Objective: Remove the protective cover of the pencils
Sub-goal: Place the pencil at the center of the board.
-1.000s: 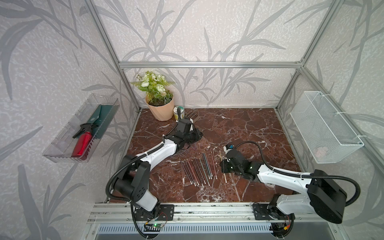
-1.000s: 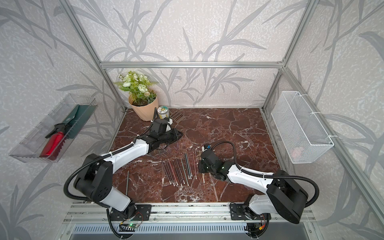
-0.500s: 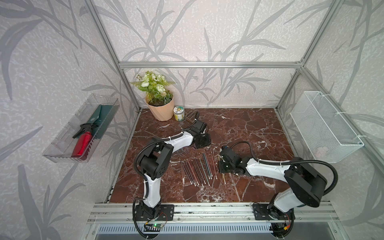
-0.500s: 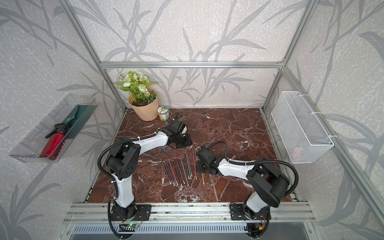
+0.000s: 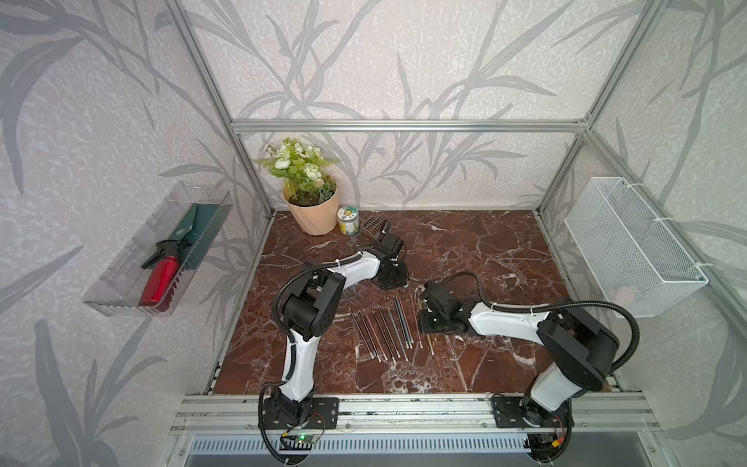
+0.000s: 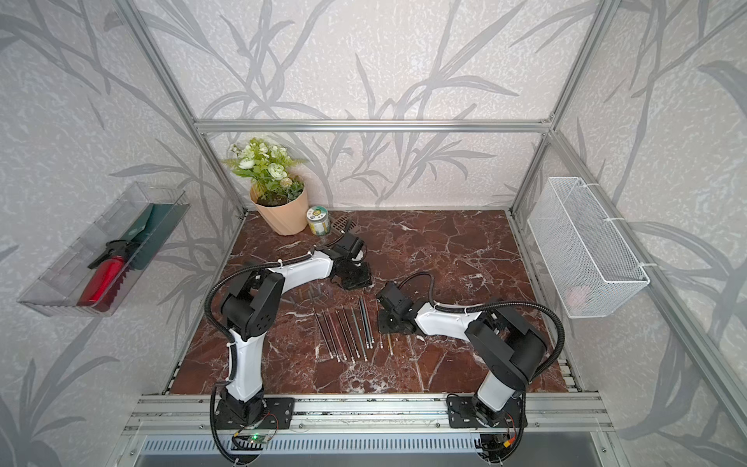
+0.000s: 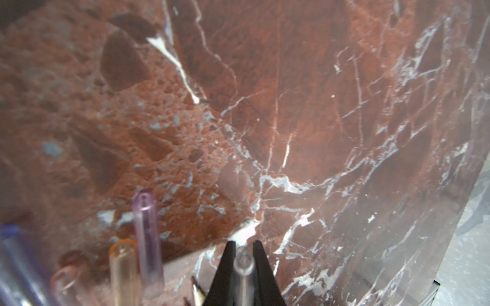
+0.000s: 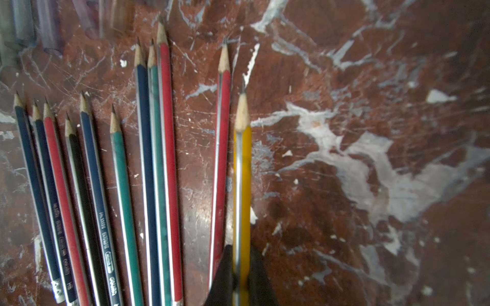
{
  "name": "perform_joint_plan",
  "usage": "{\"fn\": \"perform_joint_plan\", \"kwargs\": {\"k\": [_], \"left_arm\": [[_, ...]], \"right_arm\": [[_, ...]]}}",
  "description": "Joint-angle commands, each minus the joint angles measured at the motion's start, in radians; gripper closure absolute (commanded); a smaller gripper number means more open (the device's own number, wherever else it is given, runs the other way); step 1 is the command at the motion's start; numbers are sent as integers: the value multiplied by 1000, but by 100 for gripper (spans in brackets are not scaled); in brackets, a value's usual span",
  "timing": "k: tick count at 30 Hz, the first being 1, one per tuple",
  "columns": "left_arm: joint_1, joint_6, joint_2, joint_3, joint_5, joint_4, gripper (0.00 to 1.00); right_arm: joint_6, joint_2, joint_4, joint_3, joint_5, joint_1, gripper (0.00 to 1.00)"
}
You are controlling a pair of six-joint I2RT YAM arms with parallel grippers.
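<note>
Several pencils point(image 5: 384, 331) lie side by side on the marble top, also in the right wrist view point(image 8: 148, 172), their sharpened tips bare. My right gripper point(image 8: 240, 249) is shut on the yellow pencil point(image 8: 241, 185) at the right end of the row, beside a red pencil point(image 8: 221, 159). My left gripper point(image 7: 244, 245) is shut on a clear protective cover point(image 7: 243, 267), low over the marble behind the row. In both top views the left gripper point(image 5: 391, 278) and the right gripper point(image 6: 388, 323) are apart.
Loose covers lie beside the left gripper: a purple one point(image 7: 147, 238), an orange one point(image 7: 123, 267) and a blue one point(image 7: 13, 265). A flower pot point(image 5: 313, 212), a small jar point(image 5: 348, 220) and a dark grille piece point(image 5: 372, 226) stand at the back left. A wire basket point(image 5: 630, 246) hangs on the right wall.
The left gripper has moved right and toward the front with the clear cover, its elbow swinging up. The right gripper has shifted slightly left, still holding the yellow pencil.
</note>
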Motion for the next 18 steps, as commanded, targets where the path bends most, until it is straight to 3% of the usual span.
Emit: {"fn": "perform_joint_plan", "kwargs": {"k": [1,7,18], "left_arm": [[5,15,22,36,-28,-65,100],[9,19,62,71,-36,-110,100],[9,16,82,94,-52,-149,100]], "right_arm": [[-13,23,-33,18,2,-4,95],[-9,32,-36,21,1,-4,86],[-10,14,-44,18,3,-4,80]]}}
